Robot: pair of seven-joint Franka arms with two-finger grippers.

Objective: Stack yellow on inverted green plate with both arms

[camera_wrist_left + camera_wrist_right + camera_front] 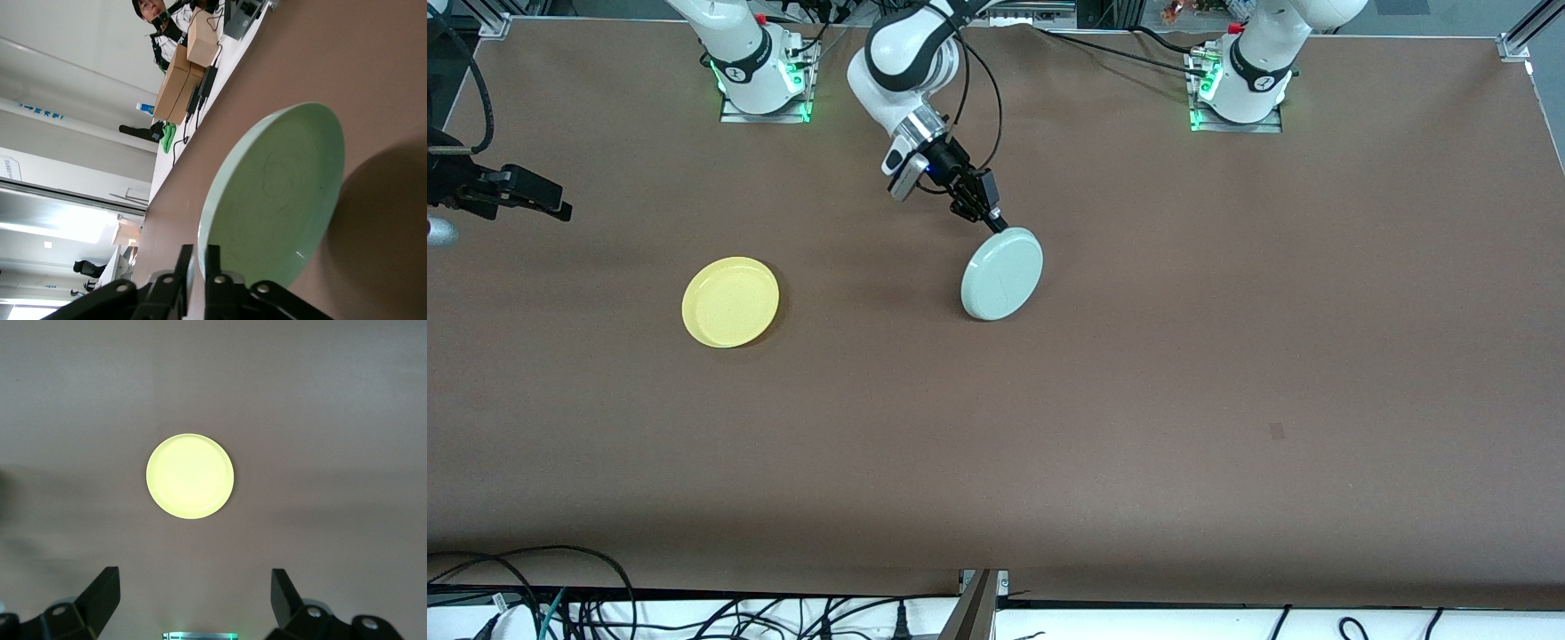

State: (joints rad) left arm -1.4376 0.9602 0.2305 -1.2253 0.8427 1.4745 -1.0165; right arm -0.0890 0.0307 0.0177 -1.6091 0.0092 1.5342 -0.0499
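Left gripper (996, 220) jaws clamping tilted green plate (1002, 273) rim, right gripper (193, 587) spread (high) over empty yellow (730, 301).

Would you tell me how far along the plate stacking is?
Nothing is stacked yet. In hand: the left gripper is shut on the green plate's rim, tilting it mid-flip. Left: lay it inverted, then the open right gripper, over the yellow plate, must stack it on top.
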